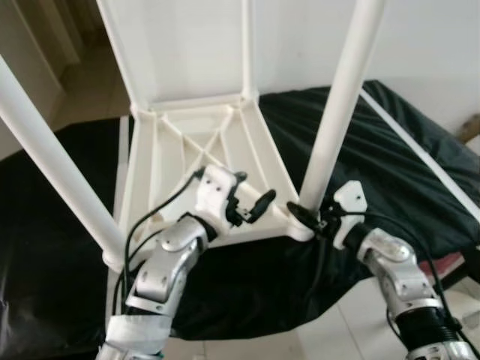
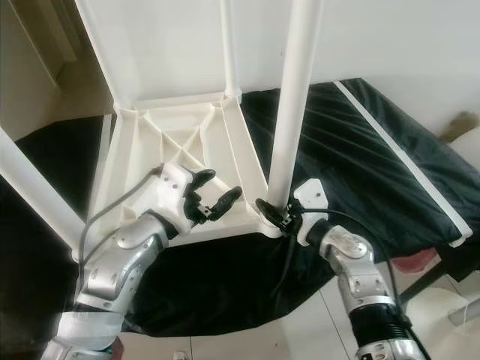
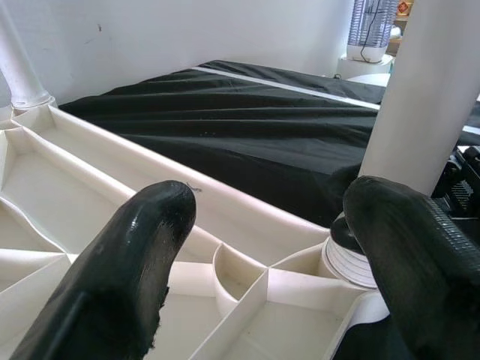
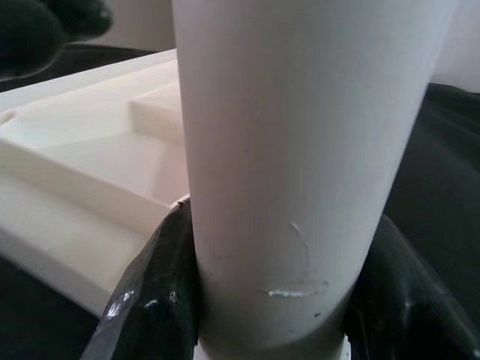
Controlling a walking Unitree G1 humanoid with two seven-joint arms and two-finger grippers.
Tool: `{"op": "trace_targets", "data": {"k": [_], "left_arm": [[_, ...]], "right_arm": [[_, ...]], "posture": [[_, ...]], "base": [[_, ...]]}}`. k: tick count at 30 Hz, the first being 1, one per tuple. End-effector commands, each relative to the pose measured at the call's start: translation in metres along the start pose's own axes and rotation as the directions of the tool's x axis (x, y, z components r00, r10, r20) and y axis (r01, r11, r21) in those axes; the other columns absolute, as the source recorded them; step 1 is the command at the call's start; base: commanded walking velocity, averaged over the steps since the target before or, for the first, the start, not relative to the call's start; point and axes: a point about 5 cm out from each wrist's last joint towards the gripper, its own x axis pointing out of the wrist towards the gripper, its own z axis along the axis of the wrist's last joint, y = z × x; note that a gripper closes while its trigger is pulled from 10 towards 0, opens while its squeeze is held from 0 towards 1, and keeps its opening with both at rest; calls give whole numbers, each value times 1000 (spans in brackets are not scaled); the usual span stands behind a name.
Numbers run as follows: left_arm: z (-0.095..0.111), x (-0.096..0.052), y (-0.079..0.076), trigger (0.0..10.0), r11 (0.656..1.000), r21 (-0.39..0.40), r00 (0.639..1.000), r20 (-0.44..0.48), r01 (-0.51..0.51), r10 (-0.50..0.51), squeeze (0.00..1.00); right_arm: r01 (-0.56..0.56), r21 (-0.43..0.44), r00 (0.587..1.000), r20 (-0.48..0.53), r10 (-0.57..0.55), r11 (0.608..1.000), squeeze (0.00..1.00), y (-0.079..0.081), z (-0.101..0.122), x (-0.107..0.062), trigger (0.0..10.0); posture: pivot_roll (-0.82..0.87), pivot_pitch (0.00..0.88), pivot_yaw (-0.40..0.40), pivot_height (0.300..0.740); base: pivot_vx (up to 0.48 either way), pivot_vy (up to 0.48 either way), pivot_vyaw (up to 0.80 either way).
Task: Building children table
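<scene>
Mostly built: tabletop (image 1: 202,142) inverted w/ 3+ legs up; my right gripper (image 1: 309,215) clamps near leg (image 1: 341,105) at base, left gripper (image 1: 251,208) open, empty.

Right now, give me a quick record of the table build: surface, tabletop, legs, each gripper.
surface: black sheet
tabletop: white, upside down, ribbed underside up
legs: several white legs stand up from its corners
right gripper: shut on the near right leg at its base
left gripper: open, over the tabletop's near edge, holding nothing
</scene>
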Motion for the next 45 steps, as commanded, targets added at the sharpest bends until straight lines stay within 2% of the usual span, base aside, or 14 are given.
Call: {"op": "trace_targets", "data": {"k": [1,7,11,13,17,20,22,25,30,40,41,42,44,45], "left_arm": [[-6,1,-2,10000,1000,-11,1000,-21,18,-18,0],[-7,2,-3,10000,999,-25,999,-29,27,-28,0],[-8,5,-5,10000,999,-37,999,-32,32,-33,0],[-8,5,-5,10000,999,-37,999,-32,32,-33,0],[-8,7,-4,10000,999,-38,999,-42,30,-31,0],[-8,7,-4,10000,999,-37,999,-41,24,-26,0],[-8,7,-3,10000,999,-35,999,-42,16,-18,0],[-8,6,-3,10000,999,-37,999,-44,9,-10,0],[-11,6,-4,10000,999,-51,999,-50,9,-12,0],[-10,7,-1,10000,999,-31,999,-48,-8,6,0],[-10,6,1,10000,999,-34,999,-45,-18,17,0],[-11,4,2,10000,999,-37,999,-46,-28,26,0],[-11,3,2,10000,999,-39,998,-47,-33,32,0],[-12,2,2,10000,999,-38,998,-49,-35,34,0]], "right_arm": [[87,10,993,-76,-86,996,0,4,-12,-1,10000],[174,48,982,-86,-170,984,0,10,-16,-1,10000],[286,63,954,-118,-277,956,0,22,-20,2,10000],[286,63,954,-118,-277,956,0,22,-20,2,10000],[408,50,903,-169,-395,912,0,27,-23,7,10000],[500,14,859,-137,-494,866,0,30,-18,8,10000],[563,23,821,-127,-557,826,0,34,-17,7,10000],[597,45,797,-149,-586,801,0,39,-19,8,10000],[544,56,834,-148,-532,837,0,52,-15,16,10000],[545,38,834,-129,-537,838,0,53,-12,14,10000],[546,36,834,-120,-539,837,208,51,-10,12,10000],[549,44,833,-111,-542,835,855,47,-8,10,10000],[550,50,833,-105,-543,834,855,45,-7,9,10000],[544,60,838,-83,-539,837,1000,41,-4,6,10000]], "posture": [[21,5,18,740],[21,5,18,740],[9,0,13,740],[9,0,13,740],[10,0,12,740],[24,0,2,740],[29,0,-3,740],[28,0,-4,740],[23,0,-2,740],[22,0,-7,740],[22,0,-7,740],[21,0,-7,740],[21,0,-7,740],[23,0,-8,740]], "base": [[0,0,0],[0,0,0],[0,0,0],[0,0,0],[0,0,0],[0,0,0],[0,0,0],[0,0,0],[0,0,0],[0,0,0],[0,0,0],[0,0,0],[0,0,0],[0,0,0]]}}
